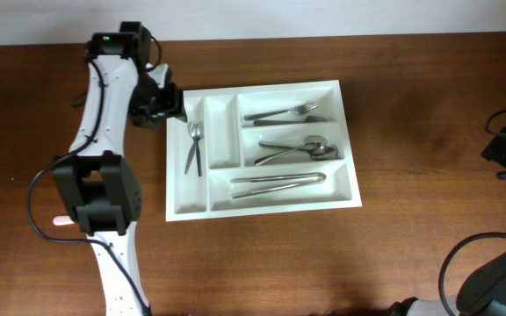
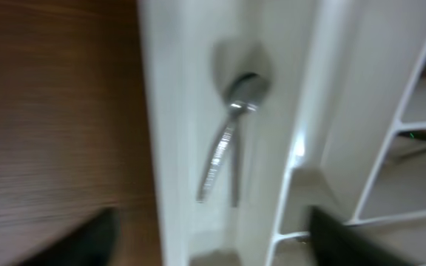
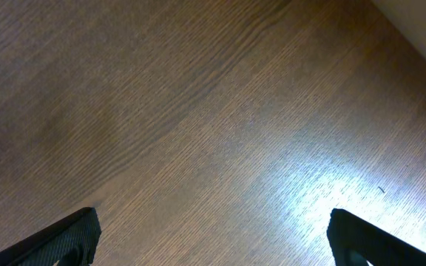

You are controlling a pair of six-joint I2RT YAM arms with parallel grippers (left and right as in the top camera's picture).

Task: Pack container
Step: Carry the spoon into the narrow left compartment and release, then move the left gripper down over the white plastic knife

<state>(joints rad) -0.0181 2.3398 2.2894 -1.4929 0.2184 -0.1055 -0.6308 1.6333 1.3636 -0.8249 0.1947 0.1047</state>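
Left gripper (image 1: 176, 107) spread above the tray's (image 1: 341, 140) left slot (image 1: 193, 189), where teaspoons (image 1: 193, 145) lie sorted by kind; right gripper (image 3: 213, 236) spread, idle

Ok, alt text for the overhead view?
A white cutlery tray on a wooden table holds forks, spoons, long utensils and, in a narrow compartment, two small spoons. The open left gripper is beside its top-left corner.

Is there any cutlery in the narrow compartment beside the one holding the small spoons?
No, the overhead view shows that compartment bare, white floor only, with the spoons lying next door.
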